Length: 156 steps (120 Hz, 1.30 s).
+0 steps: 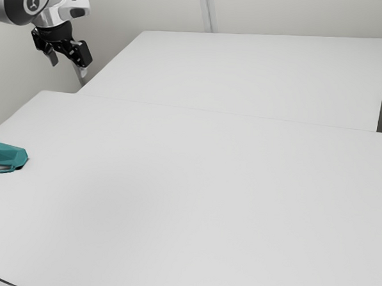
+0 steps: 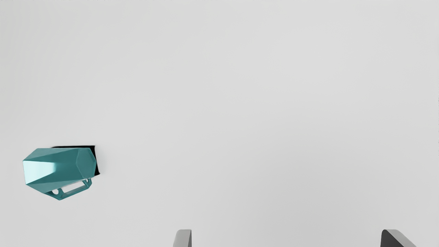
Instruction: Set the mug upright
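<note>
Teal and faceted, the mug (image 1: 8,155) lies on its side at the left of the exterior view, near the slanting left edge of the white surface (image 1: 195,194), its handle (image 2: 76,192) facing the lower part of the frame. In the upper left, somewhat farther right than the mug and well apart from it, the black pincer (image 1: 69,63) hangs raised, open, its fingers (image 2: 183,239) spread wide. Rightward, the surface stretches through the middle to the frame's right edge, giving broad room for moving, and a second white top (image 1: 258,76) spans the upper right beyond its far edge.
</note>
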Each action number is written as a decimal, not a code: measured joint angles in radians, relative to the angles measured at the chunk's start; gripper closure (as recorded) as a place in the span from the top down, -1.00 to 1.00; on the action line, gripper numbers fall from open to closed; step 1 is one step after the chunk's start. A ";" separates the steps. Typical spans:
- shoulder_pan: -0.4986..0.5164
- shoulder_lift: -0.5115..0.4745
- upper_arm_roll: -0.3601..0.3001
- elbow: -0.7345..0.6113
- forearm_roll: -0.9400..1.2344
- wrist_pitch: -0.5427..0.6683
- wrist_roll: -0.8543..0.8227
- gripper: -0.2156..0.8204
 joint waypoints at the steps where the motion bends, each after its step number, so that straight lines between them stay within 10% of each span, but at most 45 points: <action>1: 0.000 0.000 0.000 0.000 0.000 0.001 0.001 0.58; 46: 0.034 -0.003 0.001 -0.051 -0.008 0.042 0.028 0.58; 77: 0.376 0.078 0.001 -0.053 -0.199 0.050 0.055 0.58; 156: 0.967 0.757 0.016 0.471 -0.788 -0.071 0.544 0.58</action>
